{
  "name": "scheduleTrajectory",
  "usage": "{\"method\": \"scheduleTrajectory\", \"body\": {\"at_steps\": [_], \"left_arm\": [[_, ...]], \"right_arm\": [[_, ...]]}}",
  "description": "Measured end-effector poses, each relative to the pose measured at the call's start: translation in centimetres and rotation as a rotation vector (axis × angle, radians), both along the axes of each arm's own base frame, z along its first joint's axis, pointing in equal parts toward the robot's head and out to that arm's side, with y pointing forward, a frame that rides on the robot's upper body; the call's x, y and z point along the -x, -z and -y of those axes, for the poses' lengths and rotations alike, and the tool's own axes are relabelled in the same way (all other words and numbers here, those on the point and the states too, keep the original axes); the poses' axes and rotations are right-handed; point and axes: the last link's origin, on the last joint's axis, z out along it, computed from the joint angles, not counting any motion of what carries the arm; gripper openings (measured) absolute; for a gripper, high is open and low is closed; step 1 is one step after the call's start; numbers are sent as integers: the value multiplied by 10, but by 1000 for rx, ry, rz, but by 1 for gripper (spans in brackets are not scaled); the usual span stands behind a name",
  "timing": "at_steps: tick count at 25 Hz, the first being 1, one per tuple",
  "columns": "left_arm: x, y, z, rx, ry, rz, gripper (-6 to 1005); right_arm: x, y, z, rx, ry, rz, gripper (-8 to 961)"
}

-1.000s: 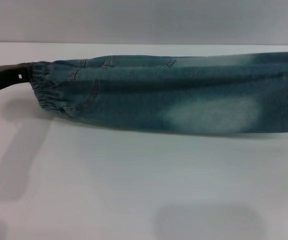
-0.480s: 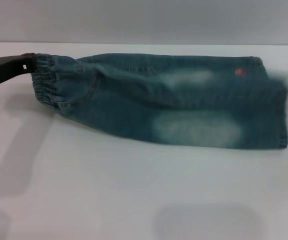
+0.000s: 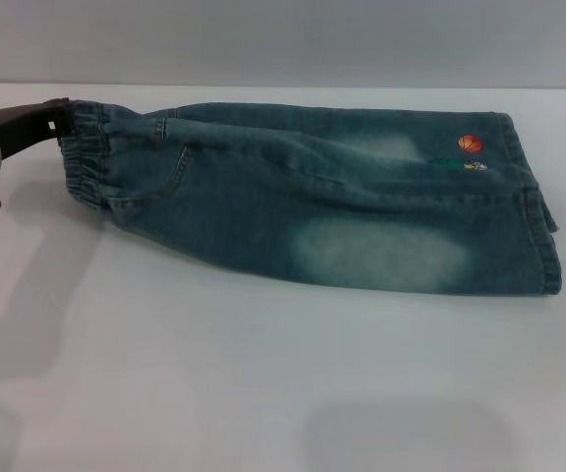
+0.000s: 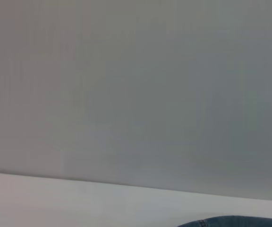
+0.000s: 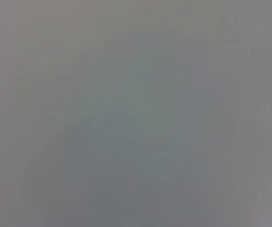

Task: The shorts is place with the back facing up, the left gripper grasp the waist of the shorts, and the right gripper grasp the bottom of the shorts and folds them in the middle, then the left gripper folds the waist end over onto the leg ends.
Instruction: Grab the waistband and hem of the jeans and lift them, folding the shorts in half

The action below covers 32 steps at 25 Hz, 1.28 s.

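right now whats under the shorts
The shorts lie folded lengthwise on the white table, the left gripper holding the waist. The lower denim layer and the table beneath are covered, so nothing else shows there.

Soft even light — faint table shadows

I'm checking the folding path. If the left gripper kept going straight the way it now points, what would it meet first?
The left gripper points from the table's left edge toward the right and is already clamped on the waist of the shorts. Going on, it would likely push into the shorts themselves, bunching denim toward the leg ends.
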Motion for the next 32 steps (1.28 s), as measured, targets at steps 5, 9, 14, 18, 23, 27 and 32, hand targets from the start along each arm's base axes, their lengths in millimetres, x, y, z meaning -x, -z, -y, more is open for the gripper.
{"method": "scheduleTrajectory", "body": {"at_steps": [5,9,14,18,23,27,32], "left_arm": [[1,0,-2,-9,3,1,30],[1,3,-5,-4,5,-1,31],[-3,3,-5,0,13,1,31],[-4,3,-3,5,16,2,31],[-3,5,-1,20,7,3,32],[-2,6,0,25,3,5,32],[-4,7,0,29,6,5,32]], "right_arm": [[-5,13,4,40,10,-12,-1],[-7,29,5,95,-5,62,-1],[-3,54,9,184,-33,43,0],[-5,63,12,212,-23,36,71],[-22,58,26,167,52,4,335],[-30,55,30,151,86,3,411],[-27,59,26,171,80,-14,505]]}}
